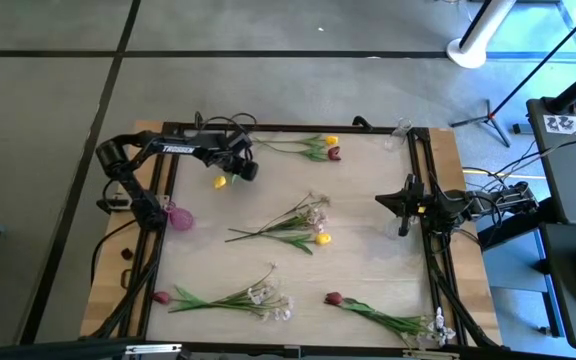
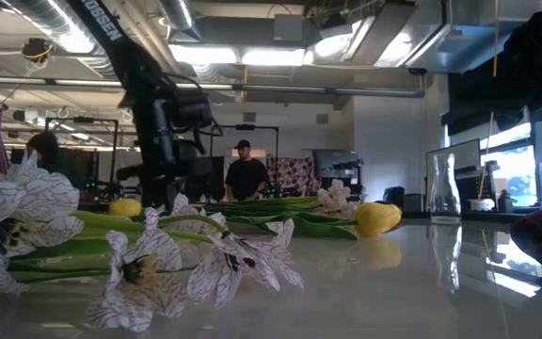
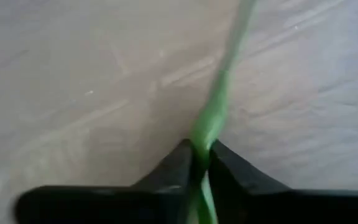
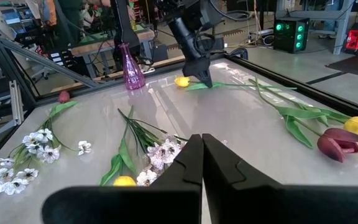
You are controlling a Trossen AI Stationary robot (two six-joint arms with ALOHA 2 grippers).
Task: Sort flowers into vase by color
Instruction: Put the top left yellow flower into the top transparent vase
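Yellow tulips: three; dark red tulips: three. Left gripper (image 3: pixel 199 163) pinches one yellow tulip's stem (image 3: pixel 216 106); right gripper (image 4: pixel 201 163) closed, empty. Arm lettering: "TROSSEN"

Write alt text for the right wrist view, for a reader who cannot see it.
The left gripper pinches the stem of a yellow tulip on the table, beside a purple vase. Nearer, the right gripper, shut and empty, hangs over a bunch of white blossoms; a yellow and dark red tulip pair lies to one side.
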